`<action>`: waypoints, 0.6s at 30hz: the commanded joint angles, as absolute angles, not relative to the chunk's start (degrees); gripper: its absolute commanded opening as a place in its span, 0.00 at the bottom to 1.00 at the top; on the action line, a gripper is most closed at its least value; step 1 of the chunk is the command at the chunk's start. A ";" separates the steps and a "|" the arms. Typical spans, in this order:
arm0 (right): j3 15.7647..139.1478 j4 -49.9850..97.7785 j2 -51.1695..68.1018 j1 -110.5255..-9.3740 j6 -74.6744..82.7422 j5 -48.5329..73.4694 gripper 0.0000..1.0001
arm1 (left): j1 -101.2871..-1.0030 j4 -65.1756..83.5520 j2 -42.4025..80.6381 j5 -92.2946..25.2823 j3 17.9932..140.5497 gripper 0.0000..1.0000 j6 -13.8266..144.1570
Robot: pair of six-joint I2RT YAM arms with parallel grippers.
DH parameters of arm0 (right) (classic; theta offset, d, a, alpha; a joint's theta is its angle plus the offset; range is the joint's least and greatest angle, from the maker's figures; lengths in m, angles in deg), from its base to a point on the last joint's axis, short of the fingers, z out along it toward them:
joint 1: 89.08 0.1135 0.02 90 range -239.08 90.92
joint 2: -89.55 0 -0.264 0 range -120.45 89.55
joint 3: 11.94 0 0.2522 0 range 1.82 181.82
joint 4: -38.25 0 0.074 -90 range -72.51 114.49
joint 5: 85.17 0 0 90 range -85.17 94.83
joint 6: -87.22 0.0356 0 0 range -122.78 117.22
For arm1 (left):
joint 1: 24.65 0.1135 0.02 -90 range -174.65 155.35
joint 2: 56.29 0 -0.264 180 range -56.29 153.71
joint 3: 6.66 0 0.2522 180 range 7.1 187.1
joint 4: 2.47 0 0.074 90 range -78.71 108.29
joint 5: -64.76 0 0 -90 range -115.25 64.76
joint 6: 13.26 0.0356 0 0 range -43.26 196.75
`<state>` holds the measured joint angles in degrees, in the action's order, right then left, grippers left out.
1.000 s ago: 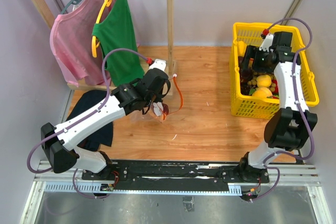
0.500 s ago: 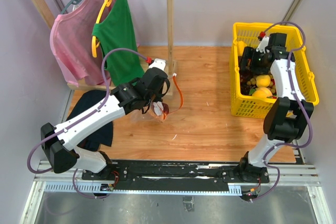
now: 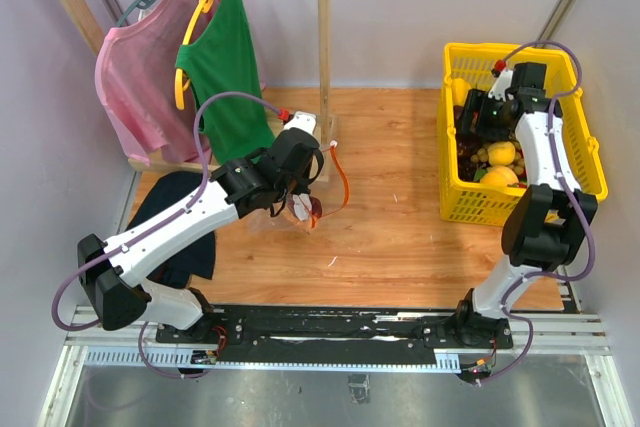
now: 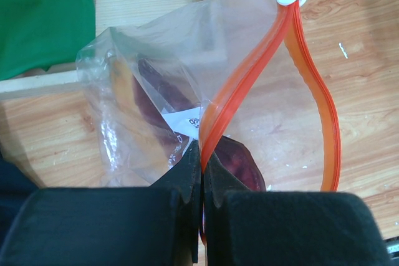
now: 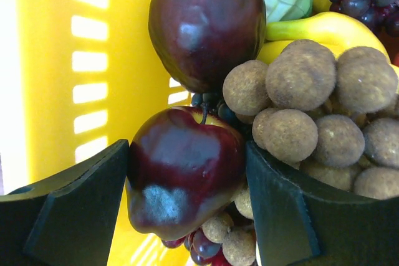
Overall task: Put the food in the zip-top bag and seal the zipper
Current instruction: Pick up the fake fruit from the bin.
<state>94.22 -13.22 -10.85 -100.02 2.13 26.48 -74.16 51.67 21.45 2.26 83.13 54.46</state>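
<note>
Right wrist view: picking step. My right tool clasps a dark red apple in the basket. My left tool pinches the zipper, holding the zip-top bag open. Next, I'd lift the apple clear and carry it over.

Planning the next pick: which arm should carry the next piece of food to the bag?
Right. The right gripper is down in the yellow basket, closed around a dark red apple. The left gripper is busy pinching the zipper, holding the zip-top bag open.
</note>
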 commanded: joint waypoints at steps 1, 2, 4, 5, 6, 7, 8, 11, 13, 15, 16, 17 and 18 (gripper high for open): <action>96.46 -15.45 -5.26 -100.28 2.98 24.97 0.48 | -73.60 49.61 20.97 2.50 82.51 0.01 55.01; 96.48 -15.47 -4.34 -100.30 3.06 24.12 0.47 | -73.60 49.61 20.89 2.58 82.51 0.00 55.01; 96.24 -15.37 -2.71 -100.29 3.15 22.38 0.45 | -73.60 49.61 20.83 2.71 82.51 0.00 55.03; 96.03 -15.21 -1.80 -100.31 3.19 21.44 0.44 | -73.60 49.61 20.80 2.77 82.50 0.01 55.00; 95.57 -14.95 -0.91 -100.27 3.24 20.67 0.44 | -73.60 49.61 20.79 2.86 82.56 0.00 55.03; 95.02 -14.44 0.09 -100.26 3.34 19.94 0.43 | -73.60 49.63 20.71 2.83 82.44 0.00 54.98; 94.28 -13.74 1.11 -100.25 3.41 19.32 0.43 | -73.60 49.61 20.68 2.82 82.46 0.00 55.02; 91.74 -11.53 3.93 -100.24 3.63 16.15 0.42 | -73.60 49.53 20.62 2.80 82.37 0.00 54.88; 89.62 -9.85 5.53 -100.29 3.72 13.89 0.42 | -73.60 49.45 20.46 2.87 82.30 0.00 54.88; 87.66 -8.44 6.54 -100.24 3.68 11.90 0.42 | -73.60 49.37 20.29 2.81 82.23 0.00 54.93; 86.66 -7.94 6.77 -100.28 3.52 11.14 0.42 | -73.60 49.40 20.27 2.83 82.17 0.00 54.95; 85.77 -7.52 6.83 -100.29 3.40 10.59 0.41 | -73.60 49.29 20.22 2.83 82.16 0.01 54.91; 85.23 -7.40 6.90 -100.28 3.29 10.37 0.41 | -73.60 49.28 20.14 2.82 82.11 0.00 54.89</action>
<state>88.39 -9.94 6.63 -100.02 3.11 15.13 -73.94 51.19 21.42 2.24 82.50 54.46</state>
